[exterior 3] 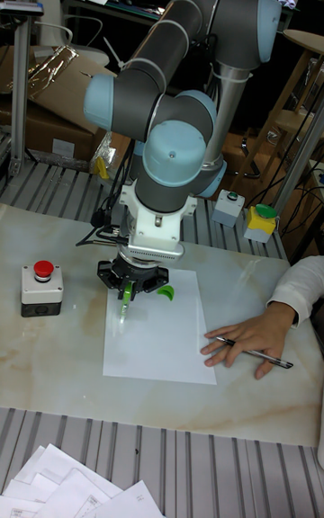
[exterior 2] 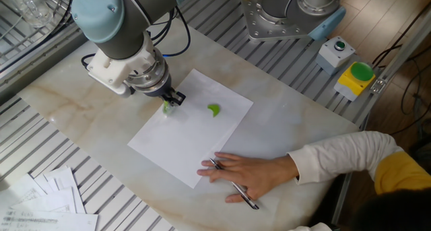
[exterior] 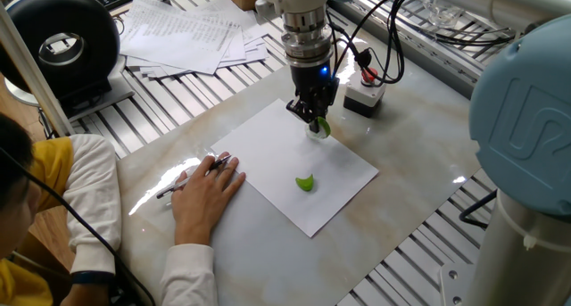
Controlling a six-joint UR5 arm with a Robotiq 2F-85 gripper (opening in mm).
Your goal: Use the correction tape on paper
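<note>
The paper (exterior: 268, 154) is a blank white sheet lying flat on the marble table top. My gripper (exterior: 313, 120) points straight down over its far edge and is shut on the correction tape (exterior: 318, 128), a small green and white dispenser. Its tip looks to be touching the sheet. In the other fixed view the gripper (exterior 2: 170, 103) stands at the paper's (exterior 2: 182, 140) upper left, with the correction tape (exterior 2: 166, 109) below the fingers. The tall fixed view shows the correction tape (exterior 3: 123, 300) at the paper's (exterior 3: 162, 343) top left corner. A small green curved piece (exterior: 306, 182) lies loose on the sheet.
A person's hand (exterior: 207, 192) presses on the paper's near edge, with a pen (exterior: 189, 177) under the fingers. A fanned stack of printed sheets (exterior: 187, 34) lies at the back. A red button box (exterior: 364, 90) stands just behind the gripper. A yellow button box (exterior 2: 357, 76) sits on the rails.
</note>
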